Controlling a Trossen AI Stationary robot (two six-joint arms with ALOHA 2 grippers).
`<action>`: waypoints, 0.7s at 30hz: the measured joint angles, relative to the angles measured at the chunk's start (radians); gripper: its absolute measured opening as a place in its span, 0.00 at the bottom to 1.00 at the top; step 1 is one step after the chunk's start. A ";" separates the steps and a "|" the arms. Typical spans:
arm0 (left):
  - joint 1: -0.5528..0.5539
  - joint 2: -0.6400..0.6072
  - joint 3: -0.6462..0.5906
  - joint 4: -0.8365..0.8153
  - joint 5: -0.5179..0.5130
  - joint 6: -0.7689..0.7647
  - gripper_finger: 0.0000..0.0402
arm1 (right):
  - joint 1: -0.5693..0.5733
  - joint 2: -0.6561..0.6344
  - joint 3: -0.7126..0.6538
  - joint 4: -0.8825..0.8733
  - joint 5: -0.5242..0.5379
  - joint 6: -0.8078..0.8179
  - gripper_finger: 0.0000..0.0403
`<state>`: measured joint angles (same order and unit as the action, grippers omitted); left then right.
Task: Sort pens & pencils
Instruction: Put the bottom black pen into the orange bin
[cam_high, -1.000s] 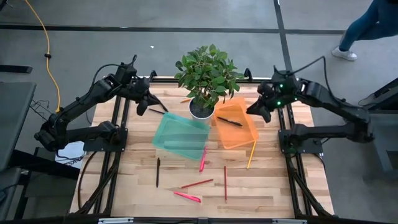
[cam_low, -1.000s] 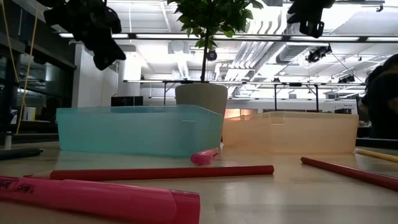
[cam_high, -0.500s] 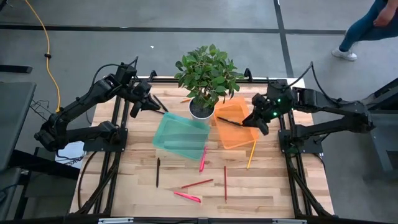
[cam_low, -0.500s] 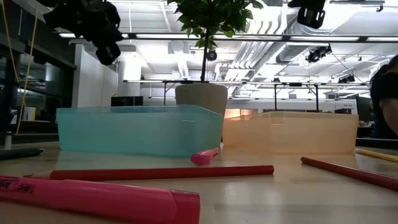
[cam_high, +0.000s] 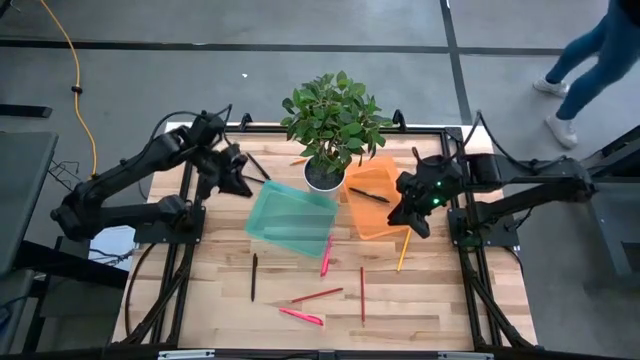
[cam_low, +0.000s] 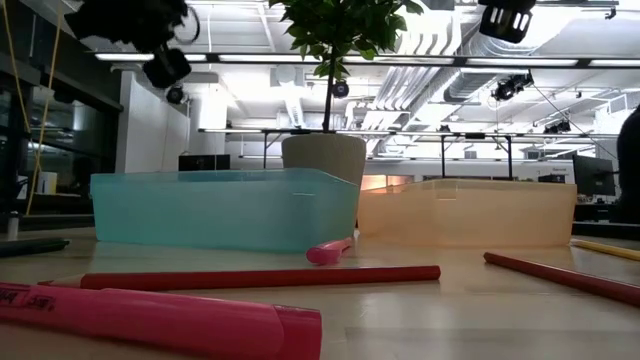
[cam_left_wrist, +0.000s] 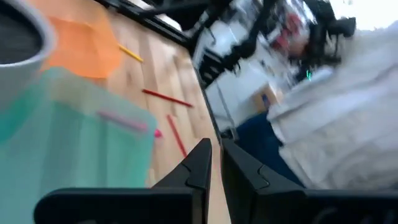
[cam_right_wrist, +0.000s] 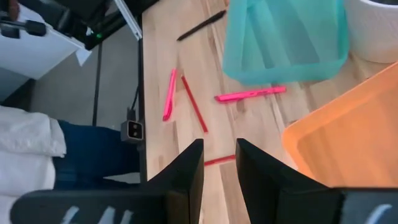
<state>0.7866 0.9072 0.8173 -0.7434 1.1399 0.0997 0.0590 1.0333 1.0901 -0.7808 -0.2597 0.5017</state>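
Pens and pencils lie loose on the near half of the wooden table: a black pen (cam_high: 254, 277), two pink pens (cam_high: 326, 257) (cam_high: 301, 316), two red pencils (cam_high: 318, 296) (cam_high: 362, 296) and a yellow pencil (cam_high: 403, 248). Another black pen (cam_high: 368, 195) lies in the orange bin (cam_high: 385, 225). Beside it stands the teal bin (cam_high: 292, 218). My left gripper (cam_high: 241, 184) hangs in the air at the teal bin's far left corner, shut and empty (cam_left_wrist: 215, 163). My right gripper (cam_high: 409, 217) hangs above the orange bin's right edge, open and empty (cam_right_wrist: 218, 167).
A potted plant (cam_high: 330, 120) stands at the far middle, behind both bins, its leaves spreading over them. Black frame rails run along the table's left and right sides. A person's legs (cam_high: 585, 60) pass on the floor beyond the far right corner.
My right gripper has swung from beside the orange bin toward the near edge, ending above that bin's right edge. My left gripper has moved a little toward the teal bin and turned toward it. Neither has opened or shut. The person has walked on.
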 joint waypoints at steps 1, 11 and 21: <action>-0.046 -0.014 0.000 0.027 -0.048 -0.021 0.06 | 0.012 0.003 0.000 0.000 0.013 0.008 0.21; -0.460 -0.135 0.000 0.385 -0.486 -0.258 0.06 | 0.105 0.031 0.000 0.165 0.147 0.125 0.21; -0.860 -0.171 0.001 0.326 -0.926 -0.307 0.06 | 0.200 0.182 0.000 0.362 0.207 0.286 0.21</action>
<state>-0.0736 0.7364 0.8181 -0.4176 0.2137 -0.2072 0.2591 1.2156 1.0904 -0.4193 -0.0531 0.7880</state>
